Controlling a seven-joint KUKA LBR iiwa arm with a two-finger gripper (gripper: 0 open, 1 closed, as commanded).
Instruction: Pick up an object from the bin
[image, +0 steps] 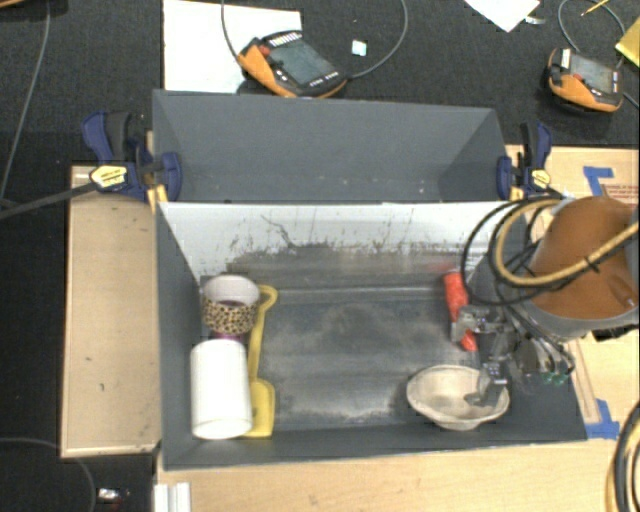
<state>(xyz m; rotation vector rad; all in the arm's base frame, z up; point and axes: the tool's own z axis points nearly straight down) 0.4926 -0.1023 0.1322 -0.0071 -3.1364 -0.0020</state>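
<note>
**Bowl (440, 398) pick, near-right corner of the bin: how I'd play it**

The grey bin (330, 320) is mostly bare floor. The arm (585, 260), with its orange cover and cables, reaches in from the right. It hangs its claw (490, 388) at the bowl's right-hand rim, low enough that it looks to be touching it or just inside. I can't tell from up here whether the claw is released or clenched, so I'm not calling it a grip.

Well apart, along the left wall, a white cylinder (220, 390) lies on its side. A yellow long-handled tool (258, 370) is just beside it, and a leopard-print roll (230, 312) sits at their far end. A small red-orange piece (456, 293) sits just far of the claw. It might be loose or it might be part of the rig, can't say.

My take: the bowl looks shallow and thin-walled, so pinch the rim, one side in and one side out. Go straight down, close gently, and lift vertically so it doesn't tip or skid into the near wall.
</note>
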